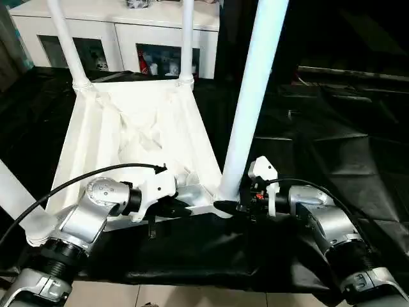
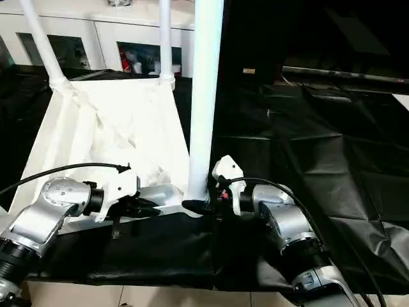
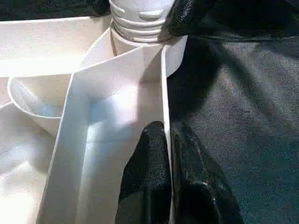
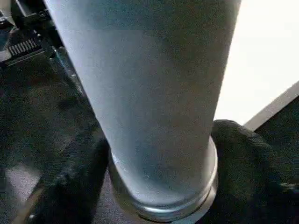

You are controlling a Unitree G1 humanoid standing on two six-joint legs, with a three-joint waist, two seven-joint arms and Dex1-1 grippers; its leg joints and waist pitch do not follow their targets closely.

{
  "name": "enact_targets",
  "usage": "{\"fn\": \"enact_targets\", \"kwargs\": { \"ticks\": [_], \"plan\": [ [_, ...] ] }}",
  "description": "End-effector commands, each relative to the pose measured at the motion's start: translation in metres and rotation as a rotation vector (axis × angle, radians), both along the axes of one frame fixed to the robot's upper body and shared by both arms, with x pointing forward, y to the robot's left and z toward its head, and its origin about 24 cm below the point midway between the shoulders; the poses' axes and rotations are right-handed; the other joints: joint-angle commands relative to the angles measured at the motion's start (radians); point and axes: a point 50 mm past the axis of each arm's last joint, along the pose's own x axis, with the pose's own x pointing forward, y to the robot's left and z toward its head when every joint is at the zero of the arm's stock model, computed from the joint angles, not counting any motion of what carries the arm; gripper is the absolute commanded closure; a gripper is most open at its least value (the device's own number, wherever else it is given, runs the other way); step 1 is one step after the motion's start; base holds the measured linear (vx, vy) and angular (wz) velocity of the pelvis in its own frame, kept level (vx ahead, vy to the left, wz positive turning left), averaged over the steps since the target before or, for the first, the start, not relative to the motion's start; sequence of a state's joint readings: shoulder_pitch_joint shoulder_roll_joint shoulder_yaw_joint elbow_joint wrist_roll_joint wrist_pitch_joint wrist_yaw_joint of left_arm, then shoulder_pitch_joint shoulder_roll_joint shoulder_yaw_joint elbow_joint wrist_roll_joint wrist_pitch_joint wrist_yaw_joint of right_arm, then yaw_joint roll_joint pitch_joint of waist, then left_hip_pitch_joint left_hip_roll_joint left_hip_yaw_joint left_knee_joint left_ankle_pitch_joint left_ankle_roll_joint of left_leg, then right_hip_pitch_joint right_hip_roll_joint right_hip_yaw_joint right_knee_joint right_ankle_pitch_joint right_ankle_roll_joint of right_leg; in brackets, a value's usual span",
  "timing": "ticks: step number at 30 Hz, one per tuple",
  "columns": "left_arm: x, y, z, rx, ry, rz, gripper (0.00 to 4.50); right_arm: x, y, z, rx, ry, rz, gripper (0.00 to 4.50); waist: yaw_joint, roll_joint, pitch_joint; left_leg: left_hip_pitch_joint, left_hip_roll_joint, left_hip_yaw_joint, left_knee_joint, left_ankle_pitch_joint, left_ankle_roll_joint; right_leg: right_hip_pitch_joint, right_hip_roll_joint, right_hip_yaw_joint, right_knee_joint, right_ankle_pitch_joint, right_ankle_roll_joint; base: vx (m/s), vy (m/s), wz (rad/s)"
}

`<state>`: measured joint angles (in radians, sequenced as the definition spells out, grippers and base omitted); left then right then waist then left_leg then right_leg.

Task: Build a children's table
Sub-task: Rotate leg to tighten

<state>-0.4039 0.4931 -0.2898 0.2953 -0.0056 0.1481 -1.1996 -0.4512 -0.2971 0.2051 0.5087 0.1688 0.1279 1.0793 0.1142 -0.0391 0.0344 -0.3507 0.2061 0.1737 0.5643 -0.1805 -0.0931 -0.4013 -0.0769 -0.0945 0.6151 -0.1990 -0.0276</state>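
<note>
Near-corner leg (image 1: pixel 252 96) being seated while the tabletop (image 1: pixel 96 137) is steadied, upside down on the black bench (image 1: pixel 332 128).
The left hand (image 3: pixel 168 140) is pinched on the tabletop's rim beside that leg's socket, as an anchor; the right hand (image 1: pixel 238 206) is wrapped around the leg's base, for twisting, it is judged.

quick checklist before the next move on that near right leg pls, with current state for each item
1. Table top lies underside up on the black-covered work table: ok.
2. Left gripper shut on the top's side wall near the corner: ok.
3. Right gripper fingers stand on either side of the near right leg at its base: ok.
4. Leg upright in its corner socket: ok.
5. Leg screwed fully home: cannot tell; thread rings show above the socket.
6. Two far legs standing in their sockets: ok.
</note>
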Motion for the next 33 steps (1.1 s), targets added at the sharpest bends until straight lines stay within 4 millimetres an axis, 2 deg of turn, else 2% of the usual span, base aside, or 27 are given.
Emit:
{"fn": "enact_targets", "kwargs": {
  "ticks": [1, 6, 7, 9, 10, 11, 13, 15, 16, 17, 19, 21, 22, 24, 25, 27, 28, 30, 33],
  "plan": [
    [-0.005, -0.009, 0.000, -0.089, 0.029, -0.029, 4.50, 0.001, -0.001, 0.007, 0.008, -0.015, 0.010, 1.28, 0.001, -0.008, -0.051, -0.002, 0.027, -0.001, -0.051, -0.112, 0.060, 0.058, -0.068, 0.059, -0.066, -0.143, -0.158, 0.000, 0.000, 0.00],
    [-0.005, -0.008, 0.000, -0.087, 0.033, -0.024, 4.50, 0.001, -0.001, 0.005, 0.012, -0.010, -0.006, 1.64, 0.000, -0.009, -0.052, -0.002, 0.027, -0.001, -0.050, -0.110, 0.062, 0.059, -0.068, 0.059, -0.065, -0.131, -0.164, 0.000, 0.000, 0.00],
    [-0.003, -0.008, -0.002, -0.074, 0.026, 0.001, 4.50, 0.003, -0.001, 0.003, 0.008, -0.013, -0.041, 1.64, 0.000, -0.009, -0.052, -0.002, 0.027, -0.001, -0.050, -0.110, 0.062, 0.059, -0.068, 0.059, -0.065, -0.131, -0.164, 0.000, 0.000, 0.00],
    [0.005, -0.008, -0.009, -0.023, -0.006, 0.079, 4.50, 0.012, 0.001, -0.005, 0.019, -0.001, -0.219, 1.71, -0.001, -0.008, -0.048, -0.001, 0.026, -0.001, -0.053, -0.127, 0.052, 0.055, -0.069, 0.059, -0.071, -0.169, -0.159, 0.000, 0.000, 0.00],
    [0.010, -0.010, -0.013, -0.001, -0.017, 0.130, 4.50, 0.015, 0.002, -0.011, 0.020, 0.023, -0.316, 1.73, -0.006, -0.010, -0.045, 0.001, 0.024, 0.000, -0.057, -0.146, 0.037, 0.053, -0.070, 0.059, -0.078, -0.225, -0.146, 0.000, 0.000, 0.00],
    [0.014, -0.012, -0.015, 0.010, -0.023, 0.169, 4.50, 0.017, 0.004, -0.016, 0.013, 0.037, -0.379, 1.74, -0.007, -0.009, -0.046, 0.002, 0.025, -0.005, -0.059, -0.171, 0.017, 0.056, -0.074, 0.057, -0.081, -0.286, -0.130, 0.000, 0.000, 0.00],
    [0.018, -0.015, -0.017, 0.009, -0.033, 0.214, 4.50, 0.017, 0.008, -0.020, 0.010, 0.047, -0.415, 1.75, -0.011, -0.008, -0.044, 0.004, 0.026, -0.004, -0.060, -0.190, 0.007, 0.051, -0.074, 0.057, -0.087, -0.322, -0.118, 0.000, 0.000, 0.00],
    [0.035, -0.031, -0.021, 0.012, -0.081, 0.371, 4.50, 0.021, 0.029, -0.031, -0.038, 0.039, -0.573, 1.75, -0.016, -0.008, -0.036, 0.011, 0.021, -0.004, -0.062, -0.244, -0.002, 0.042, -0.074, 0.057, -0.105, -0.438, -0.081, 0.000, 0.000, 0.00],
    [0.037, -0.033, -0.022, 0.013, -0.086, 0.389, 4.50, 0.021, 0.031, -0.032, -0.046, 0.036, -0.594, 1.75, -0.017, -0.006, -0.034, 0.014, 0.020, -0.006, -0.063, -0.257, -0.010, 0.039, -0.076, 0.057, -0.108, -0.475, -0.072, 0.000, 0.000, 0.00],
    [0.041, -0.039, -0.023, 0.013, -0.097, 0.426, 4.50, 0.024, 0.036, -0.033, -0.064, 0.027, -0.651, 1.75, -0.018, -0.008, -0.033, 0.020, 0.018, -0.009, -0.063, -0.288, -0.015, 0.039, -0.080, 0.053, -0.118, -0.547, -0.051, 0.000, 0.000, 0.00],
    [0.048, -0.051, -0.023, -0.004, -0.119, 0.499, 4.50, 0.026, 0.048, -0.034, -0.069, 0.035, -0.721, 1.75, -0.018, -0.006, -0.037, 0.034, 0.017, -0.009, -0.059, -0.308, -0.012, 0.032, -0.082, 0.053, -0.125, -0.577, -0.037, 0.000, 0.000, 0.00],
    [0.049, -0.055, -0.022, -0.003, -0.128, 0.490, 4.50, 0.027, 0.052, -0.033, -0.075, 0.023, -0.694, 1.75, -0.013, -0.009, -0.041, 0.023, 0.019, -0.009, -0.063, -0.279, 0.005, 0.040, -0.078, 0.056, -0.115, -0.499, -0.040, 0.000, 0.000, 0.00],
    [0.050, -0.058, -0.022, 0.000, -0.137, 0.480, 4.50, 0.028, 0.054, -0.032, -0.069, 0.023, -0.692, 1.75, -0.013, -0.007, -0.043, 0.016, 0.020, -0.010, -0.065, -0.264, 0.016, 0.043, -0.078, 0.055, -0.109, -0.461, -0.046, 0.000, 0.000, 0.00],
    [0.049, -0.061, -0.022, 0.014, -0.150, 0.435, 4.50, 0.030, 0.056, -0.028, -0.003, 0.044, -0.685, 1.75, -0.015, -0.006, -0.044, 0.009, 0.021, -0.011, -0.067, -0.252, 0.024, 0.047, -0.078, 0.055, -0.105, -0.425, -0.055, 0.000, 0.000, 0.00],
    [0.048, -0.061, -0.022, 0.011, -0.150, 0.429, 4.50, 0.031, 0.056, -0.027, 0.006, 0.044, -0.683, 1.20, -0.012, -0.006, -0.046, 0.009, 0.022, -0.008, -0.065, -0.234, 0.030, 0.047, -0.079, 0.058, -0.101, -0.389, -0.063, 0.000, 0.000, 0.00],
    [0.048, -0.061, -0.022, 0.006, -0.148, 0.420, 4.50, 0.031, 0.055, -0.025, 0.024, 0.033, -0.678, 1.00, -0.009, -0.006, -0.047, 0.005, 0.020, -0.006, -0.064, -0.205, 0.039, 0.051, -0.078, 0.058, -0.095, -0.343, -0.079, 0.000, 0.000, 0.00],
    [0.047, -0.058, -0.023, 0.009, -0.149, 0.406, 4.50, 0.033, 0.053, -0.022, 0.046, 0.021, -0.666, 1.00, -0.010, -0.007, -0.046, 0.003, 0.020, -0.007, -0.064, -0.205, 0.042, 0.053, -0.079, 0.057, -0.095, -0.343, -0.079, 0.000, 0.000, 0.00],
    [0.045, -0.048, -0.022, 0.016, -0.151, 0.367, 4.50, 0.037, 0.046, -0.010, 0.100, -0.012, -0.602, 0.72, -0.011, -0.006, -0.046, 0.003, 0.020, -0.007, -0.065, -0.214, 0.045, 0.054, -0.080, 0.056, -0.098, -0.368, -0.074, 0.000, 0.000, 0.00],
    [0.043, -0.042, -0.021, 0.013, -0.152, 0.340, 4.50, 0.036, 0.041, -0.005, 0.112, -0.021, -0.529, 0.60, -0.019, -0.008, -0.045, 0.002, 0.022, -0.010, -0.067, -0.227, 0.047, 0.055, -0.079, 0.055, -0.098, -0.372, -0.076, 0.000, 0.000, 0.00]
  ]
}}
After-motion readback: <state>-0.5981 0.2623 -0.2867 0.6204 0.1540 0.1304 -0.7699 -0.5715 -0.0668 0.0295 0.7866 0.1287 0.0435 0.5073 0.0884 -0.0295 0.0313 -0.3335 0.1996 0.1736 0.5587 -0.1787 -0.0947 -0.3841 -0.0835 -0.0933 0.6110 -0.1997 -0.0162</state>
